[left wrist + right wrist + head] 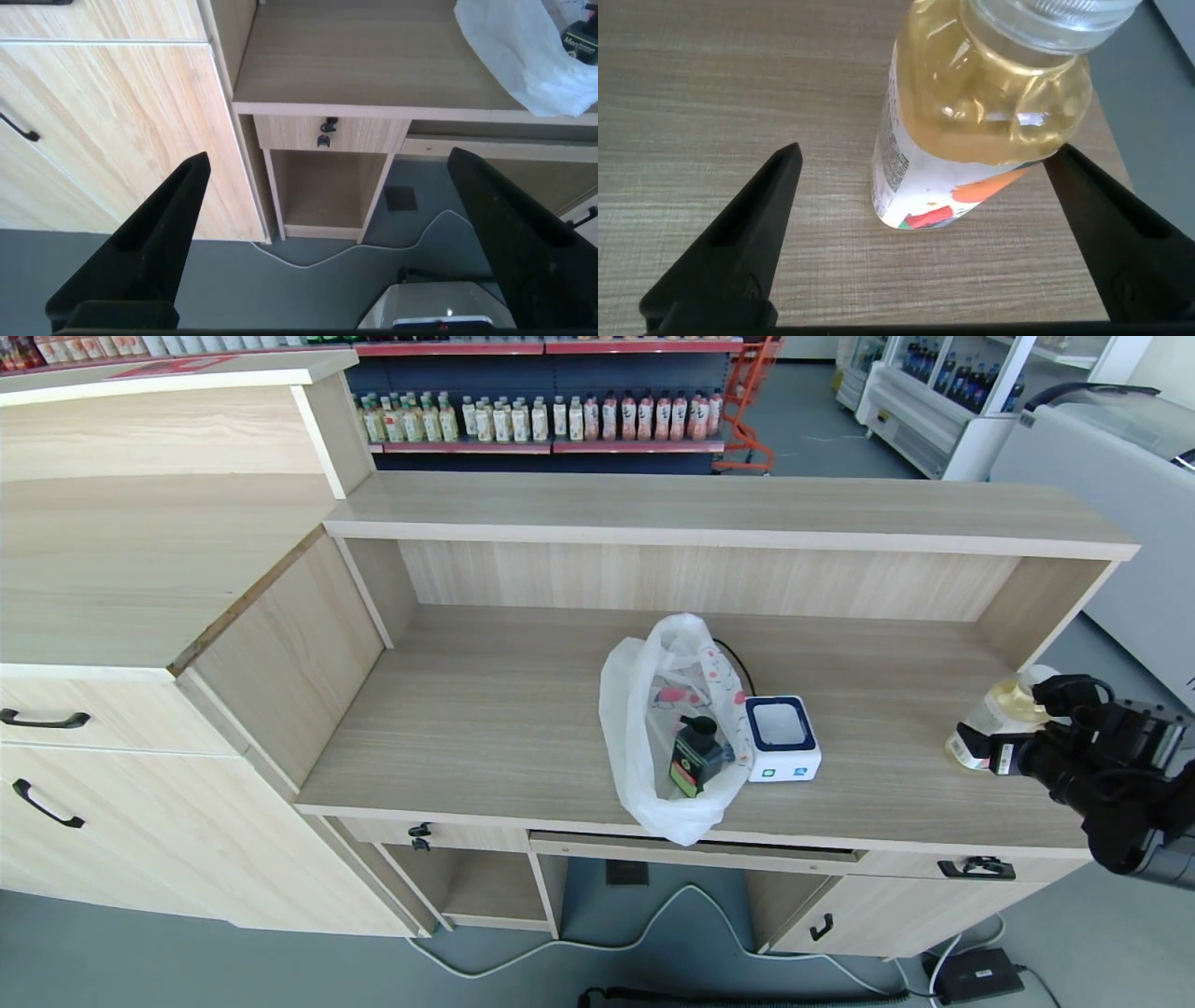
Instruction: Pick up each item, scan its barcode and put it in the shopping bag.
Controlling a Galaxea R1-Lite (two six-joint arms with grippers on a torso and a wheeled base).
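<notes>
Amber-filled clear bottle (990,103) (white label) stands right of the scanner (782,737). The right wrist view adds orange-red print. The right tool (924,154) gapes around the bottle.

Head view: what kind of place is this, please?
Most likely a checkout in a small supermarket. Behind the wooden counter stand shelves of bottled drinks and a glass-fronted cooler; on the counter a barcode scanner sits beside a white shopping bag.

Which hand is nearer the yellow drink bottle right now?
Right. The right hand is at the bottle, open fingers either side; the left hand hangs off the counter's left front, well apart.
</notes>
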